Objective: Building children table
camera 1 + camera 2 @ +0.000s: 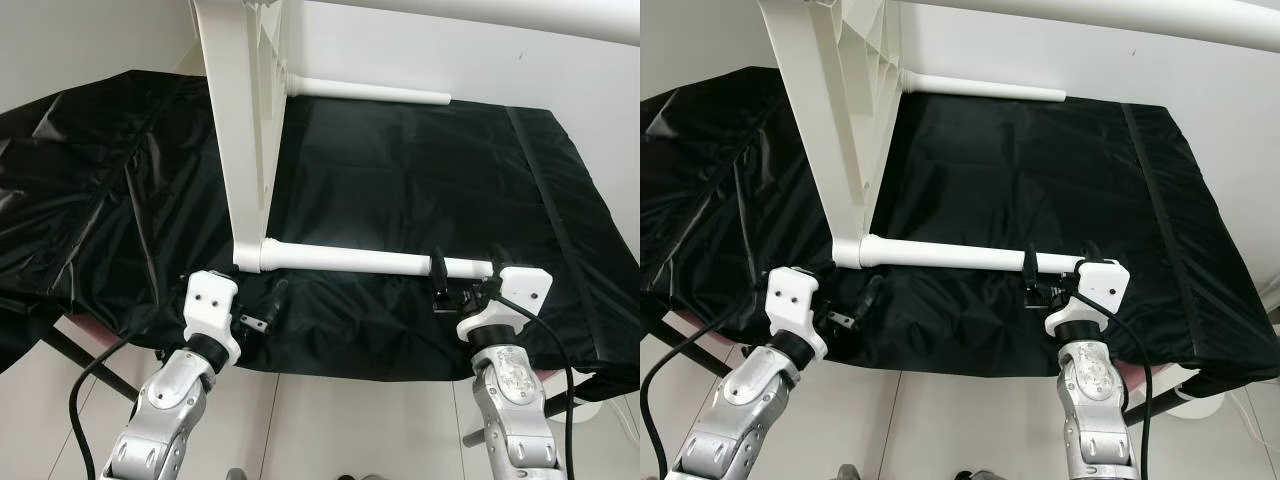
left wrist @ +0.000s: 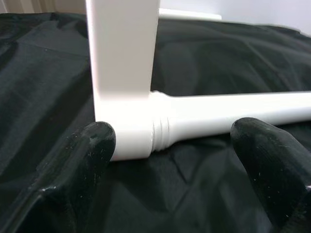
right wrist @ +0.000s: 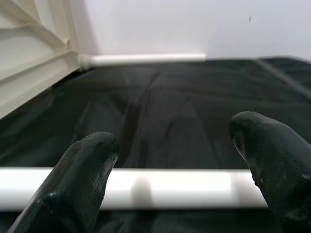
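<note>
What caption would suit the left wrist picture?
Open left tool poised before the joint where a white table leg screws into the tabletop.

a low surface draped in a wrinkled black plastic sheet (image 1: 420, 170) fills the middle of the frame from the left edge to the right, its cloth hanging over the near edge above a pale tiled floor (image 1: 330, 420). on the sheet a white table top (image 1: 245, 130) stands on its edge at upper centre-left. two white round legs (image 1: 370, 262) stick out from it toward the right, the nearer one lying along the sheet's near edge, the farther one (image 1: 370, 91) by the white wall at the top.
</note>
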Robot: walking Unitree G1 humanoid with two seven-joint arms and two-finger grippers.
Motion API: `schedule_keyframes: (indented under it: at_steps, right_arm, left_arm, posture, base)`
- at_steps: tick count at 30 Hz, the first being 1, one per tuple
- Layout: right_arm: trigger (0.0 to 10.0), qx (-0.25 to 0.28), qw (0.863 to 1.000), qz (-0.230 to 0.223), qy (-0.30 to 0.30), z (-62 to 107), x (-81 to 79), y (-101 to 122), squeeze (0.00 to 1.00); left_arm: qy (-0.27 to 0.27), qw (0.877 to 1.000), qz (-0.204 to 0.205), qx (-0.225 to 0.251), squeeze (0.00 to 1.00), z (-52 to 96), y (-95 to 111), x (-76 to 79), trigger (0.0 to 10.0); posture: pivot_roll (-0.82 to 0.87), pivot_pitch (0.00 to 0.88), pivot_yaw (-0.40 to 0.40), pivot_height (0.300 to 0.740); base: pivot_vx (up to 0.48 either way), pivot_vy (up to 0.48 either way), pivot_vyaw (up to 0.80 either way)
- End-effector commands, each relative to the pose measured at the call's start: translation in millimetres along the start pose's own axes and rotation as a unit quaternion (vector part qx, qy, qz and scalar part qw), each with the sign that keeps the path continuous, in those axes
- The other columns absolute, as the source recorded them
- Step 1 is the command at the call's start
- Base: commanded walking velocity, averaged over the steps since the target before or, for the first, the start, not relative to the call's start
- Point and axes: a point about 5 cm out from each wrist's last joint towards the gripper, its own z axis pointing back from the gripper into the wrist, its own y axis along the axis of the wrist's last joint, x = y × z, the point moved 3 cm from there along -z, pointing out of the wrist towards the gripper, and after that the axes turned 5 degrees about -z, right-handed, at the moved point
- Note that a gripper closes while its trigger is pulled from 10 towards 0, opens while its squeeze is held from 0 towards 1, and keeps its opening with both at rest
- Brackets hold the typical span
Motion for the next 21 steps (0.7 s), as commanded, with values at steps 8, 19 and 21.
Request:
schedule_keyframes:
  at_steps: [8,19,21]
  right_arm:
    - [10.0,-0.047,0.998,-0.023,0.027,8.1,-5.5,-26,0.0]
    - [10.0,0.044,0.999,0.021,0.005,-13.4,-0.2,19,0.0]
    - [10.0,0.07,0.997,0.03,-0.002,-19.6,4.8,35,0.0]
  left_arm:
    - [0.013,0.999,0.038,0.008,0.0,-8.5,1,-8.0,10.0]
    - [-0.086,0.995,0.047,-0.01,0.0,-12.0,1,32.6,10.0]
    - [-0.135,0.988,0.058,-0.041,0.0,-11.5,-8,46.5,10.0]
  posture:
    - [0.07,0.089,-0.048,0.74]
    - [0.07,0.086,-0.043,0.74]
    - [0.06,0.099,-0.041,0.74]
  base:
    - [0.0,0.0,0.0]
    - [0.0,0.0,0.0]
    - [0.0,0.0,0.0]
